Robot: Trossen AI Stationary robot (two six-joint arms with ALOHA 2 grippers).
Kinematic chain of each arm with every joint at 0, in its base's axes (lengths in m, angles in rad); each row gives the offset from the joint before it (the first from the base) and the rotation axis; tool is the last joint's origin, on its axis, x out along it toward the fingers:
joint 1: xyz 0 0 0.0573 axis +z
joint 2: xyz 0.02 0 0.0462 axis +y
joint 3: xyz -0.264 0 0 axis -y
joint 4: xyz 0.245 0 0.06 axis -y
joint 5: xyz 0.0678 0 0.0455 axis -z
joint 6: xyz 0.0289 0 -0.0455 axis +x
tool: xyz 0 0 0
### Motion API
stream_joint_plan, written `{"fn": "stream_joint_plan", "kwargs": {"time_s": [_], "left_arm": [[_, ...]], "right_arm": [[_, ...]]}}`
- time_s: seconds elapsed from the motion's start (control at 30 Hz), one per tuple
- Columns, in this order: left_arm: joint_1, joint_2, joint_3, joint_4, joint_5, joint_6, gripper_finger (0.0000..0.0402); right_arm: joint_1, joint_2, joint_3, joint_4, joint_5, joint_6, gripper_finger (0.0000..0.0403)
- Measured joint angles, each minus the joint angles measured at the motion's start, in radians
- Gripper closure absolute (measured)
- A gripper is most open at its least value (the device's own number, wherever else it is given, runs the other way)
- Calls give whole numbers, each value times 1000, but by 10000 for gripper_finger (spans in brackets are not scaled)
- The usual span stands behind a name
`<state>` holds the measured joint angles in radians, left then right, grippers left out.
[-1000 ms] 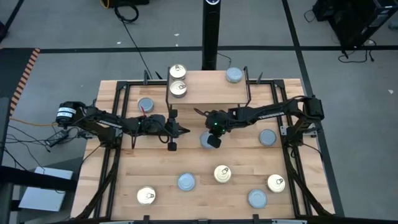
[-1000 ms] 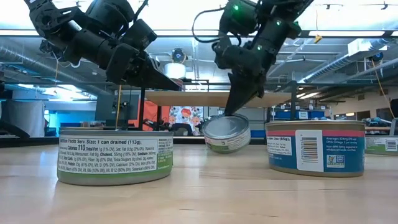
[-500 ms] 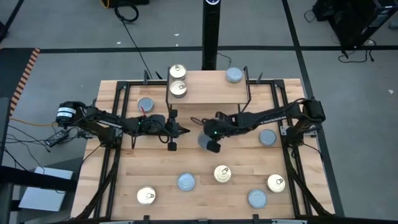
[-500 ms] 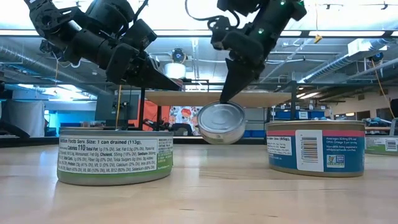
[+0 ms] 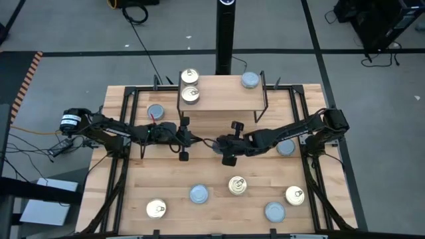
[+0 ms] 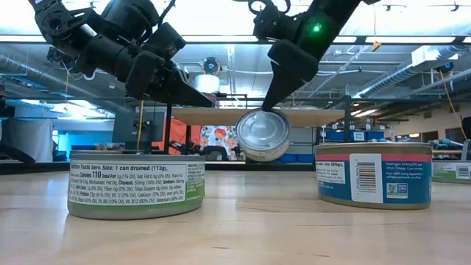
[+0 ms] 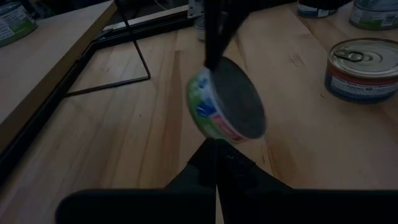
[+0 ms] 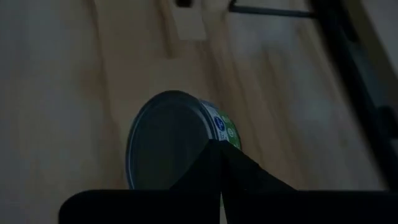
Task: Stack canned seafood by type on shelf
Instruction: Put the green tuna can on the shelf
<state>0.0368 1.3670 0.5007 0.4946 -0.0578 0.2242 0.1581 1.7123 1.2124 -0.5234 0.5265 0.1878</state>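
Note:
My right gripper [image 6: 270, 109] is shut on a tin [image 6: 263, 135] with a plain grey top, holding it over the middle of the table. The tin also shows in the left wrist view [image 7: 227, 109]. My left gripper [image 5: 199, 141] hangs shut and empty just left of the tin, its tips [image 7: 216, 158] pointing at it. The shelf [image 5: 222, 99] stands at the far edge. It carries two gold-topped tins [image 5: 190, 94] at its left end and one blue-grey tin [image 5: 250, 80] at its right. Several more tins lie on the tabletop. My right gripper pinches the tin by its upper rim [image 8: 214, 127] between its two fingers, which slant down onto it from above. The tin hangs below the fingers, turned on edge with one flat face toward the table's near side. It is clear of the table.
Loose tins lie on the table: grey-topped ones [image 5: 156, 111], [image 5: 285, 147], [image 5: 198, 194], [image 5: 275, 212] and gold-topped ones [image 5: 238, 185], [image 5: 156, 209], [image 5: 295, 194]. In the low view a green-labelled tin [image 6: 136, 184] and a blue-labelled tin [image 6: 374, 175] stand near the front.
My right gripper has risen and swung a little toward the table's near edge while its wrist rolled. The tin in it has gone up too, tipping from lying nearly flat, top up, to standing on edge with a flat face toward the near side.

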Motion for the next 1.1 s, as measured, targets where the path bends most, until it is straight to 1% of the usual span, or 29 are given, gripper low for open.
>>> {"fn": "stream_joint_plan", "kwargs": {"time_s": [0.17, 0.4, 0.47, 0.53, 0.63, 0.7, 0.83, 1.0, 1.1], "left_arm": [[0, 0, 0, 0, 0, -4, 399], [0, 0, 0, 0, 0, -4, 399], [0, 0, 0, 0, 0, -4, 399], [0, 0, 0, 0, 0, -12, 399], [0, 0, 0, 0, 0, -17, 399], [0, 0, 0, 0, 0, -17, 399], [0, 0, 0, 0, 0, -17, 399], [0, 0, 0, 0, 0, -17, 399], [0, 0, 0, 0, 0, -17, 399]], "right_arm": [[-9, 0, 86, -113, 62, 32, 397], [-33, 0, 309, -367, 188, 65, 397], [-60, -2, 380, -451, 215, 94, 397], [-96, -2, 439, -540, 219, 117, 397], [-165, -5, 495, -645, 236, 127, 398], [-221, -15, 505, -691, 231, 134, 398], [-336, -41, 505, -735, 175, 158, 398], [-458, -63, 505, -731, 32, 155, 398], [-515, -64, 505, -728, -8, 145, 398]]}}
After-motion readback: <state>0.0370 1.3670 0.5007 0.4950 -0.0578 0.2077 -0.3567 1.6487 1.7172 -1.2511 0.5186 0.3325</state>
